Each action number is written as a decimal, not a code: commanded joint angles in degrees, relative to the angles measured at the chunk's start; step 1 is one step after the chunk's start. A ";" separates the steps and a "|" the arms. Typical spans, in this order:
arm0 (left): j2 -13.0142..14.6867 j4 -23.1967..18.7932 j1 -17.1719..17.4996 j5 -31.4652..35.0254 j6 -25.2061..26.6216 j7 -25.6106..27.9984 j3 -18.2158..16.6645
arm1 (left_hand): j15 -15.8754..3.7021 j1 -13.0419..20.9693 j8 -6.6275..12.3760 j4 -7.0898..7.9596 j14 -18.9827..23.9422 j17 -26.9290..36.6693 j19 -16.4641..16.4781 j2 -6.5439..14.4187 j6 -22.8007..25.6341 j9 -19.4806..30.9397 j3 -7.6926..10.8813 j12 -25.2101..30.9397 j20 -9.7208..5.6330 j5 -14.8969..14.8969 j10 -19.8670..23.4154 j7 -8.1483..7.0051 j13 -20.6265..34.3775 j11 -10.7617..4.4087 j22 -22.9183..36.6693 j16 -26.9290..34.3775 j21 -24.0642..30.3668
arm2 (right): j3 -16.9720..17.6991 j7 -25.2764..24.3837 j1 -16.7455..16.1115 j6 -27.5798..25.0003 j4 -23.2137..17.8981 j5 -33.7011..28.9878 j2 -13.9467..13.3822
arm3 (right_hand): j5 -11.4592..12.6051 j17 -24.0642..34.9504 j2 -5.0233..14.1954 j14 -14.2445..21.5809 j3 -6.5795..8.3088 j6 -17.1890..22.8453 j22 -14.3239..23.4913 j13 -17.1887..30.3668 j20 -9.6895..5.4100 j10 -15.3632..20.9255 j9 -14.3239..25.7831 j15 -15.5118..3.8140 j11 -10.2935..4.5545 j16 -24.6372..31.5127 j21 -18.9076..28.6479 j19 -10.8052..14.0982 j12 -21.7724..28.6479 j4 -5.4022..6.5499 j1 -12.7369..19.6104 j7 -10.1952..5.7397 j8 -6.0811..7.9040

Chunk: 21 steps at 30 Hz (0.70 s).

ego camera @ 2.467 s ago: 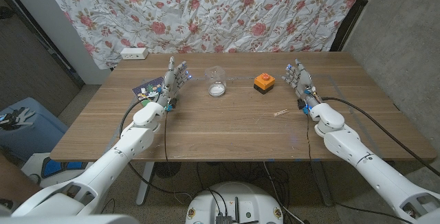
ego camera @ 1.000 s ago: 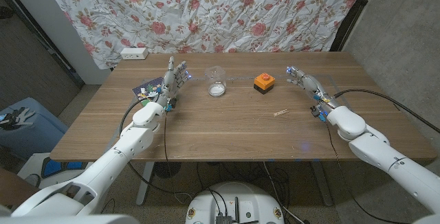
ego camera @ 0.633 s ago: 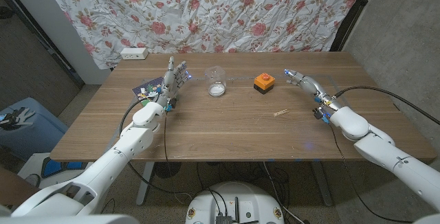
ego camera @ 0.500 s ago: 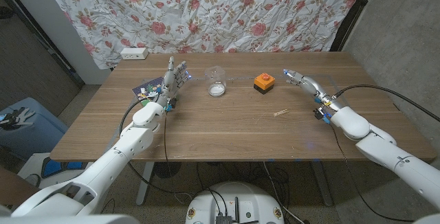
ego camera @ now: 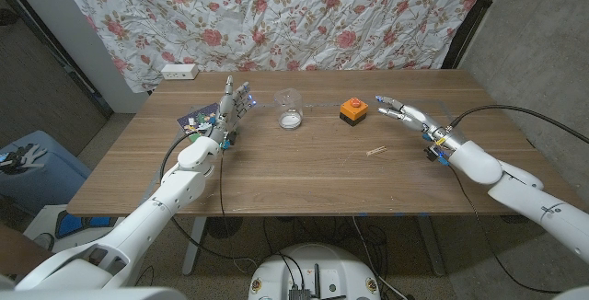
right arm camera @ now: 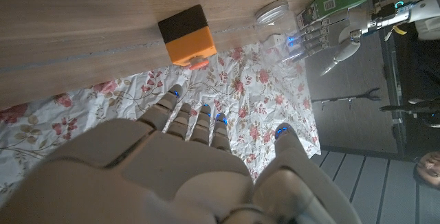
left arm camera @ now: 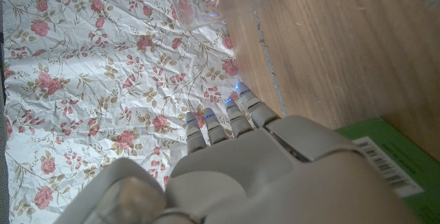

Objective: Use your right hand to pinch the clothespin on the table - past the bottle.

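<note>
A small pale wooden clothespin (ego camera: 375,151) lies on the table to the right of centre. My right hand (ego camera: 405,114) hovers just beyond it and slightly right, fingers stretched out and apart toward the orange box, holding nothing. In the right wrist view the fingers of my right hand (right arm camera: 199,162) point at that box. A clear plastic bottle (ego camera: 290,111) stands at the table's middle, far side, and its pale base (right arm camera: 273,11) shows past the box. My left hand (ego camera: 230,107) stands upright left of the bottle, fingers apart and empty; its back (left arm camera: 234,162) faces left.
An orange box with a button (ego camera: 352,110) sits between the bottle and my right hand, also seen as orange box (right arm camera: 187,35). A green packet (ego camera: 195,121) lies by my left hand. A white power strip (ego camera: 179,71) rests at the far left edge.
My right hand has tipped from upright to reaching forward and left toward the orange box, while its arm swung out to the right. The left hand, bottle and clothespin stayed put.
</note>
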 commanded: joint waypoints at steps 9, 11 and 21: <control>-0.08 0.15 -0.11 0.07 -0.10 -0.01 0.06 | -0.38 0.19 0.36 0.32 0.50 0.20 0.35 0.46 0.01 0.27 0.00 0.35 -0.04 0.22 0.15 -0.50 0.11 -0.38 0.13 0.29 0.39 | 2.09 0.61 -3.53 -8.05 -11.02 -9.64 -9.69 | 0.17 0.00 -0.43 -2.58 1.73 -1.48 0.24 0.44 0.56 -1.41 0.49 0.51 -0.30 -0.26 0.08 -1.71 0.18 -3.48 3.99 -1.00 0.33; -0.05 0.14 -0.09 0.05 -0.10 -0.03 0.04 | -0.40 0.19 0.36 0.32 0.49 0.20 0.37 0.46 0.01 0.27 0.00 0.36 -0.04 0.22 0.18 -0.50 0.11 -0.32 0.13 0.29 0.40 | 2.27 0.96 -3.83 -9.09 -12.38 -10.46 -10.57 | 0.34 -0.02 -0.49 -3.20 2.12 -1.79 0.23 0.48 0.52 -1.78 0.52 0.62 -0.53 -0.36 0.05 -2.15 0.13 -4.17 4.86 -0.99 0.39; 0.07 -0.01 0.01 -0.02 -0.05 -0.05 -0.03 | -0.44 0.19 0.36 0.32 0.51 0.20 0.35 0.46 0.03 0.27 -0.01 0.32 -0.02 0.22 0.09 -0.50 0.11 -0.40 0.13 0.29 0.39 | 4.54 1.72 -7.09 -16.34 -19.47 -12.29 -14.62 | 1.23 -0.09 -0.65 -4.19 3.86 -0.70 0.22 0.56 0.74 -1.42 0.65 1.35 -1.18 -0.12 0.18 -3.23 0.52 -6.12 8.70 -0.70 1.36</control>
